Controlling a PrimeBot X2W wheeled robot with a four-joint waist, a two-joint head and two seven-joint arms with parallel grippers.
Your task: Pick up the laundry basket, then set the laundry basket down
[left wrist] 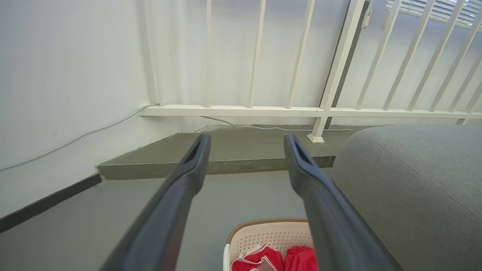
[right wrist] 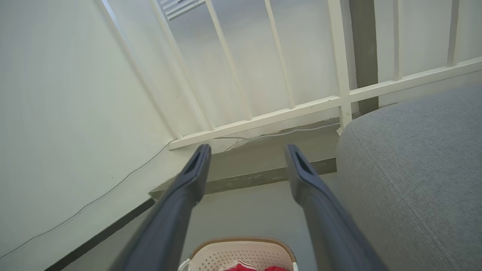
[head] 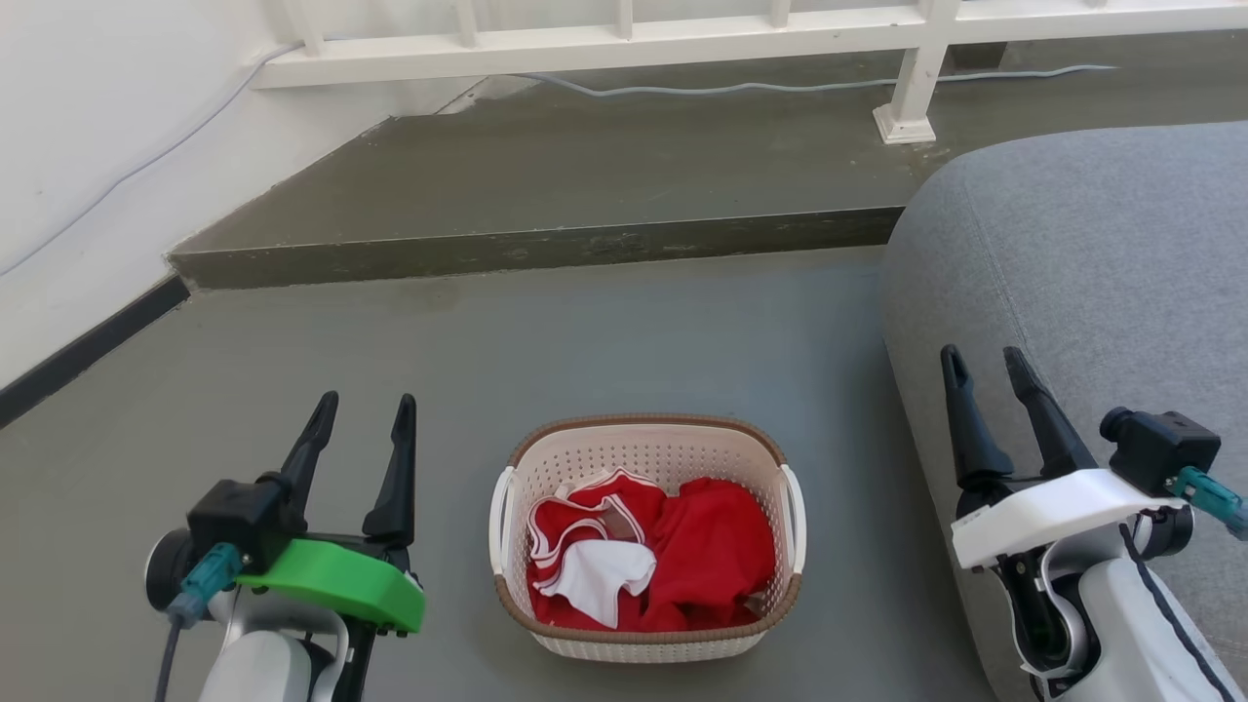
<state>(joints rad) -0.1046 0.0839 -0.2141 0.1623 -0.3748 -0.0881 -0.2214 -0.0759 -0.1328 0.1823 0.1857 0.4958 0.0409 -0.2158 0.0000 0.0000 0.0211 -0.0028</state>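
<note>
The laundry basket stands on the grey floor between my arms, cream-white and perforated, with a brown rim and white loop handles on both sides. Red and white clothes lie inside it. My left gripper hangs open to the basket's left, apart from it, with nothing between its fingers. Over the sofa's edge to the basket's right, my right gripper is open and empty too. The basket's far rim peeks in at the bottom of the left wrist view below the left gripper, and the rim sits low between the spread fingers of the right gripper.
A grey sofa fills the right side, close to the basket. A raised concrete step crosses the floor ahead, with a white railing and a cable behind it. A white wall with a dark skirting runs along the left.
</note>
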